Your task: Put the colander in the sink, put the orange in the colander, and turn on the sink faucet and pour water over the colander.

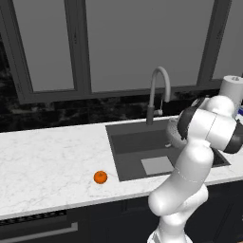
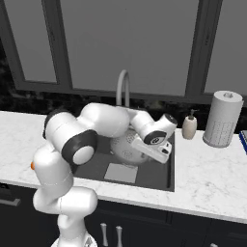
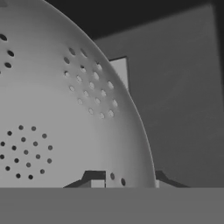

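Pincer is well apart on the rim of the colander, pinching it; in the hand view the perforated bowl wall sits right at the finger tips, with the rim edge passing between them. The colander hangs over the sink, tilted rather than level, its open side turned partly toward the hand, and it does not appear to rest on the basin floor yet; exact clearance cannot be judged. The relation that matters: the colander lies directly ahead of the pincer, and below and beyond it are the dark sink floor and its lighter square patch. Judgement: the step in hand is the first one, setting the colander down, so the coming move should be a lowering and levelling until the base meets the floor, then a release. The colander is round, so it has no real long axis; what counts is its opening, which should end facing up under the spout of the sink faucet. That spout arches forward over the rear of the basin. The orange sits well apart on the bench, left of the sink near the front edge. It is a ball, with no pointing direction. No water runs from the faucet.
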